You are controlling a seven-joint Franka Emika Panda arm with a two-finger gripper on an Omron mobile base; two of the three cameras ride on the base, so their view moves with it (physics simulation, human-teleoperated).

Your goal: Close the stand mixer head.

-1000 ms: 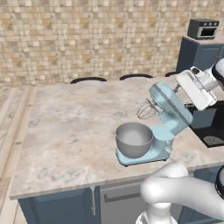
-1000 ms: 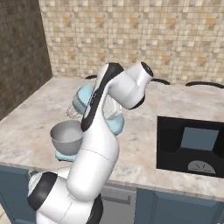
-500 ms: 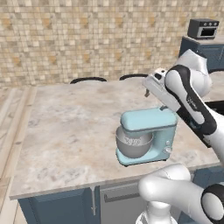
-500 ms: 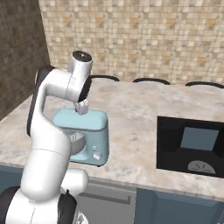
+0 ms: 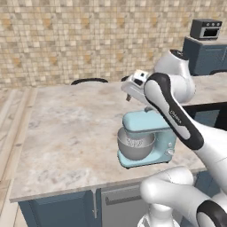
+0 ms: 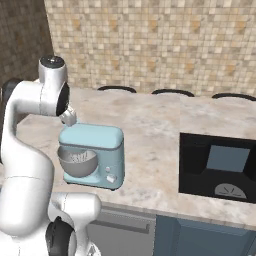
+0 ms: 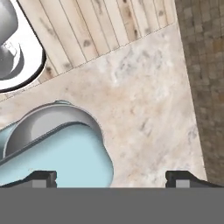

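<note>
Mixer head: the stand mixer head (image 5: 144, 122) lies level over the steel bowl (image 5: 135, 146), lowered onto it; whisk sits inside the bowl.
Mixer place: toward the front edge of the marble bench (image 5: 66, 133), with the dark cooktop (image 6: 217, 165) well off to its side.
Pincer: my pincer (image 7: 111, 177) hangs above the head's front end, not touching it. Fingertips (image 7: 41, 178) stand wide apart, nothing between them.
Left base view: my pincer (image 5: 133, 88) sits above and behind the head, toward the tiled wall; my forearm crosses in front of the mixer's rear.
Right base view: shows the head's flat side (image 6: 92, 140) and the knobs on the mixer's base; my pincer (image 6: 69, 118) is just above the head's front corner.
Hand view: looks straight down; head's rounded nose (image 7: 65, 162) and the bowl rim (image 7: 48, 116) beneath it, bench beyond, wood floor (image 7: 100, 26) past the bench edge.
</note>
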